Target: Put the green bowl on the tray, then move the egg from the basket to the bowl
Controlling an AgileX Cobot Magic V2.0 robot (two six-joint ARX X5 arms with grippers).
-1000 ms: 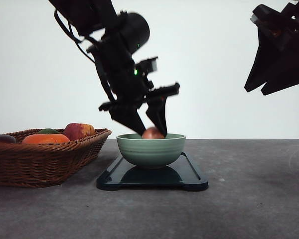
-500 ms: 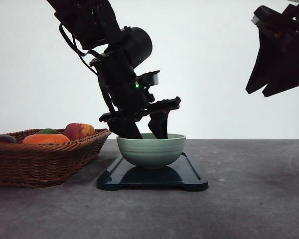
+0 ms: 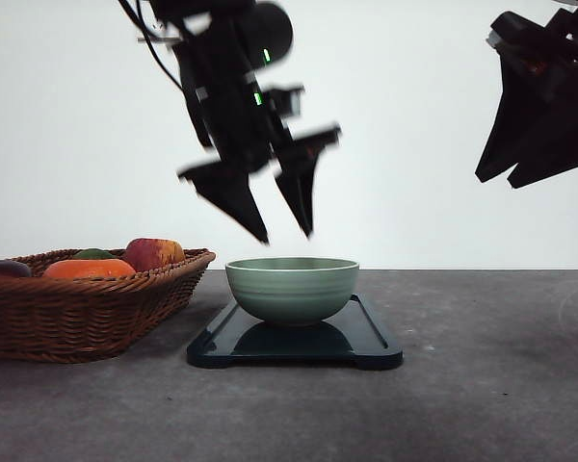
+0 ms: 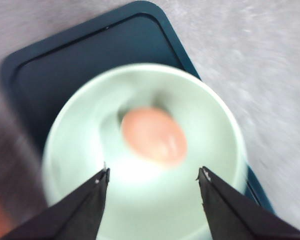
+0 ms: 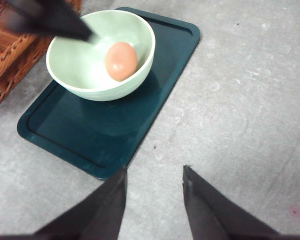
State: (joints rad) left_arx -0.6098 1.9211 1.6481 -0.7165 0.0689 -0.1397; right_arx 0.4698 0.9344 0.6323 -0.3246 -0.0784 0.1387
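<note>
The green bowl stands on the dark tray at mid table. A brown egg lies loose inside the bowl, also seen as the egg in the right wrist view. My left gripper hangs open just above the bowl's rim, with nothing between its fingers. The wicker basket sits at the left with fruit in it. My right gripper is raised at the upper right, open and holding nothing, above bare table beside the tray.
In the basket lie an orange fruit, a red apple and a dark item at its left end. Grey tabletop stretches right of the tray and in front of it.
The left gripper lowered the egg into the bowl, let it go, and has now risen clear above the rim. The right arm has stayed put.
</note>
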